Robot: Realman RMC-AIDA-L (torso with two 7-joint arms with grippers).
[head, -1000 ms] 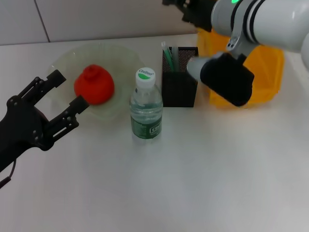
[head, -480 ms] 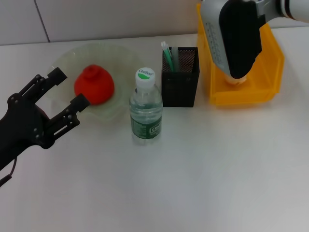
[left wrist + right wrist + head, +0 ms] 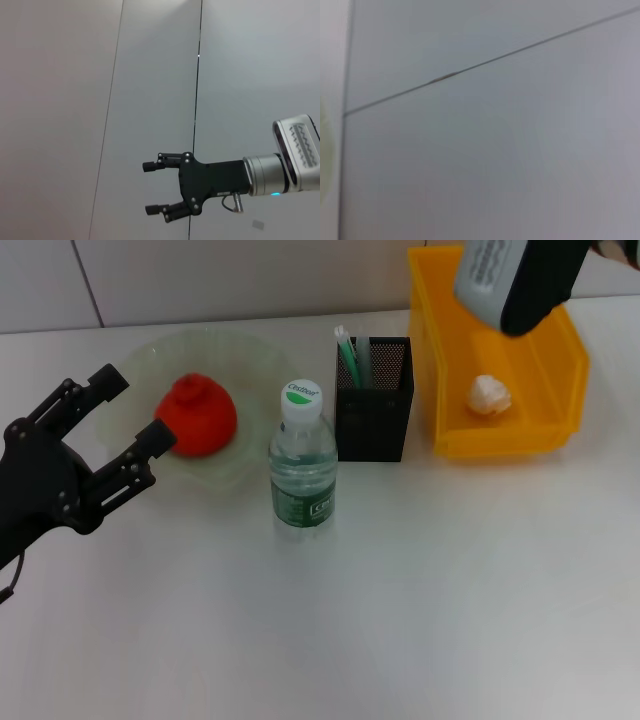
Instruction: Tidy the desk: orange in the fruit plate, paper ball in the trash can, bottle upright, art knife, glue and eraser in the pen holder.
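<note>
You see the left end effector (image 3: 118, 430) spread at frame left beside the orange (image 3: 196, 416) in the fruit plate (image 3: 240, 355), right end effector hidden, paper ball (image 3: 489, 395) inside trash can (image 3: 440, 360).

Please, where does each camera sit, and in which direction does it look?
Head view: on the head, facing down at the desk; shows the open left hand and the right arm above the trash can.
Left wrist view: faces a panelled wall; shows the open right hand farther off.
Right wrist view: faces the wall, with a strip of table and plate at the left edge; no body.
Shared: head and left wrist views both show the right arm.
</note>
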